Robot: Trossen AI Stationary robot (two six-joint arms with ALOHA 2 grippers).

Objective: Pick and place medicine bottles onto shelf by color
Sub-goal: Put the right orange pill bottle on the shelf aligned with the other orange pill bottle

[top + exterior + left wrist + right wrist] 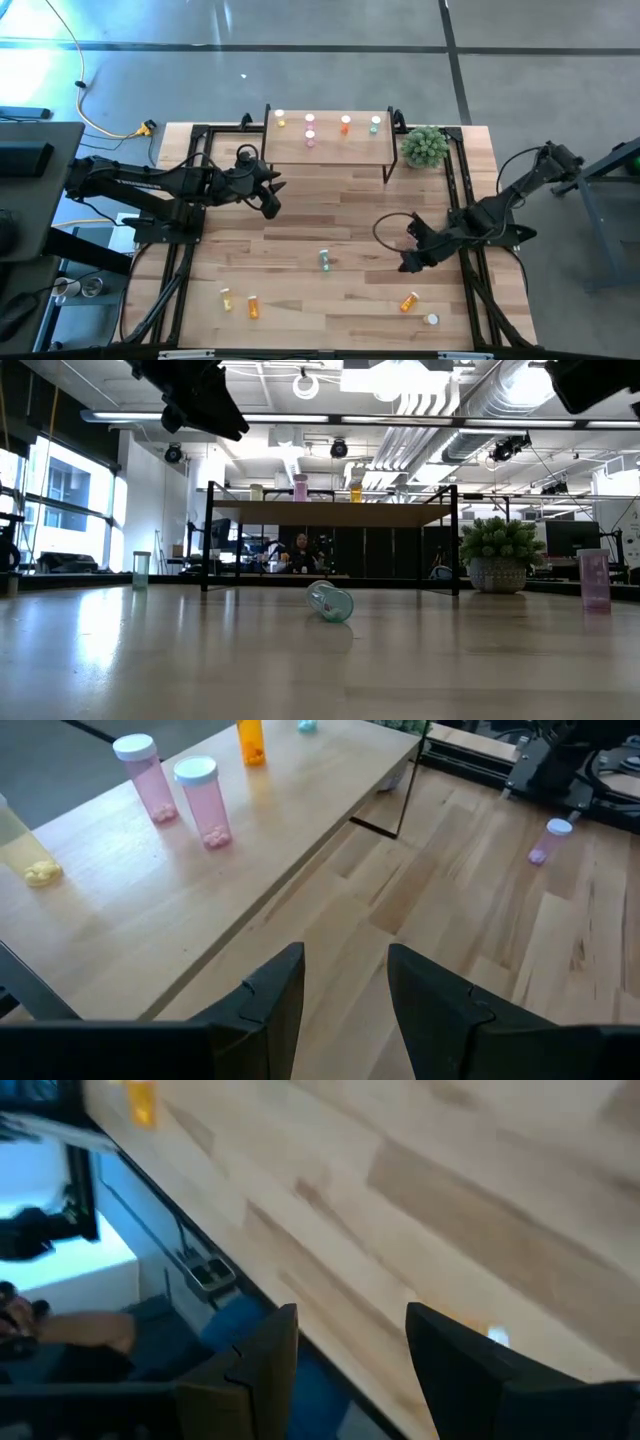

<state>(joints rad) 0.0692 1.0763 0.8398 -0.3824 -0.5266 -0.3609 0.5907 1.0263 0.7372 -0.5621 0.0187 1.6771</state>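
Wood, plastic and black metal

The table [330, 230] and shelf [200, 890] are pale, smooth, matt wood; shelf legs thin black metal; medicine bottles [203, 800] translucent glossy plastic; fingers [440, 1010] dark and matt.

The table [300, 230] carries the shelf [330, 150], a plant [425, 147] and scattered bottles [325, 260].

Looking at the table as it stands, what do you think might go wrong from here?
1. The green bottle lies on its side mid-table, so it may roll when gripped.
2. The two pink bottles on the shelf stand close together; adding another could topple them.
3. The left gripper hangs near the shelf's front edge and might bump it.
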